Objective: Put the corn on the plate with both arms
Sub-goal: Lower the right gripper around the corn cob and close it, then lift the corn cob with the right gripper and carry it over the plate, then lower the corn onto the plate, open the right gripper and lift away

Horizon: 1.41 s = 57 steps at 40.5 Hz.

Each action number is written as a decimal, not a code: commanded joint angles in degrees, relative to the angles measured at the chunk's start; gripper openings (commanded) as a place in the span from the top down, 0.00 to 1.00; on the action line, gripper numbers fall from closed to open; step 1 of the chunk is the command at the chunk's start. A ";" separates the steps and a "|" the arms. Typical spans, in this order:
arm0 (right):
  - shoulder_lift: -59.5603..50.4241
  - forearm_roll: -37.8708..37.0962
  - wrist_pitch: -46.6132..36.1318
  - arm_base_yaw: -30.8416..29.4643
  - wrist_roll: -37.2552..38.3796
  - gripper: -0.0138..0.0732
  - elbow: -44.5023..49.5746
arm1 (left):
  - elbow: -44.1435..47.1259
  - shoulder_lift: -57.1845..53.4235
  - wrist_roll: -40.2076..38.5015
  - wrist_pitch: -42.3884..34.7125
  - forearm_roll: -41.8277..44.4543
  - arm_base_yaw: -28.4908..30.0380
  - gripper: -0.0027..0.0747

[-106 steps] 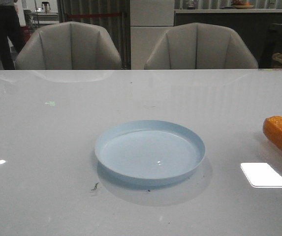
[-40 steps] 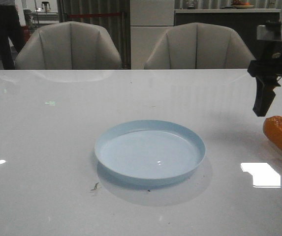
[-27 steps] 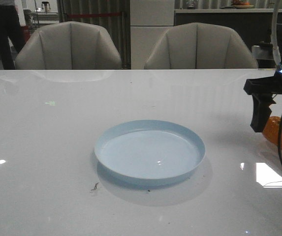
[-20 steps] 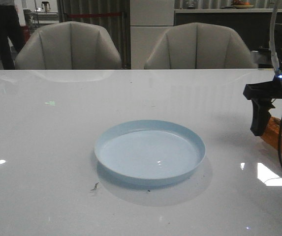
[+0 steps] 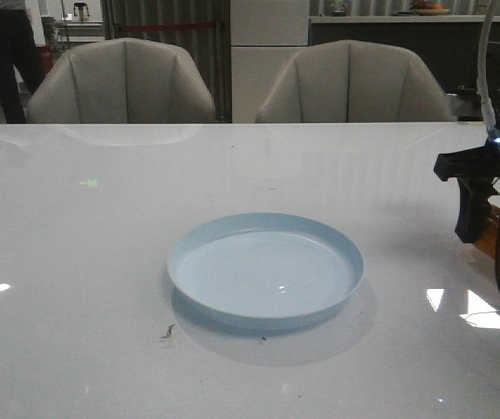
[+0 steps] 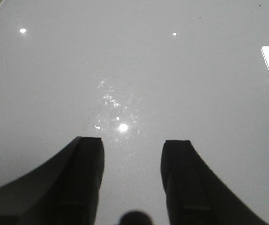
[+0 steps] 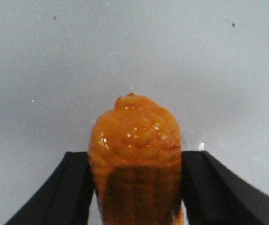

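— Where is the corn (image 7: 134, 154)?
— On the desk (image 5: 101, 262), well to the right of the plate (image 5: 265, 271), at the frame's edge. The right gripper (image 7: 135, 187) is down over it.
— Do its fingers (image 7: 66, 187) have it?
— They sit on either side of the cob, right against it; a firm clamp I cannot tell.
— And the left gripper (image 6: 132, 183)?
— Its fingers (image 6: 85, 178) stand apart over bare desk, holding nothing.
— The plate?
— Empty, mid-desk.
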 commanded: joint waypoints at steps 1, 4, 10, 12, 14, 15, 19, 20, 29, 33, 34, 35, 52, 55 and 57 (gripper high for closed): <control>-3.00 -0.45 0.37 -0.02 -0.09 0.58 -5.33 | -1.62 -0.83 -0.73 -4.26 0.16 0.25 0.49; -3.00 0.16 3.01 0.81 -0.15 0.58 -9.54 | -1.62 -0.83 -0.73 -4.61 0.16 0.25 0.49; -3.00 2.03 7.91 4.45 -3.04 0.58 -18.52 | -1.62 -0.83 -0.73 -5.30 0.16 0.25 0.49; -3.00 2.78 9.03 6.32 -3.99 0.58 -21.04 | -1.62 -0.83 -0.73 -5.43 0.16 0.25 0.49; -3.00 3.61 9.67 8.08 -4.26 0.58 -23.18 | -1.62 -0.83 -0.73 -5.67 0.16 0.25 0.49; -3.00 3.97 9.74 9.34 -4.26 0.58 -23.91 | -1.62 -0.83 -0.73 -5.79 0.16 0.25 0.49; -2.99 5.57 9.12 13.75 -4.26 0.58 -25.99 | -1.62 -0.83 -0.73 -6.20 0.16 0.25 0.49; -2.94 5.64 8.77 14.80 -4.26 0.58 -26.17 | -1.62 -0.83 -0.73 -6.18 0.16 0.25 0.49; -0.37 5.65 6.74 23.37 -4.26 0.58 -26.20 | -1.62 -0.83 -0.73 -6.18 0.16 0.25 0.49; 2.23 5.65 6.87 25.82 -4.26 0.58 -26.20 | -1.62 -0.83 -0.73 -6.18 0.16 0.25 0.49; 2.83 5.65 6.87 26.23 -4.26 0.58 -26.20 | -1.62 -0.83 -0.73 -6.18 0.16 0.25 0.49; 3.62 5.65 6.87 26.74 -4.26 0.58 -26.20 | -1.62 -0.83 -0.73 -6.18 0.16 0.25 0.49; 10.19 5.70 6.96 28.29 -4.26 0.25 -26.20 | -1.62 -0.83 -0.73 -6.18 0.16 0.25 0.49; 10.13 5.70 6.67 28.29 -4.26 0.20 -26.34 | -1.62 -0.83 -0.73 -6.18 0.16 0.25 0.49; 10.13 5.70 6.73 28.29 -4.17 0.21 -26.73 | -1.62 -0.83 -0.73 -6.18 0.19 0.25 0.49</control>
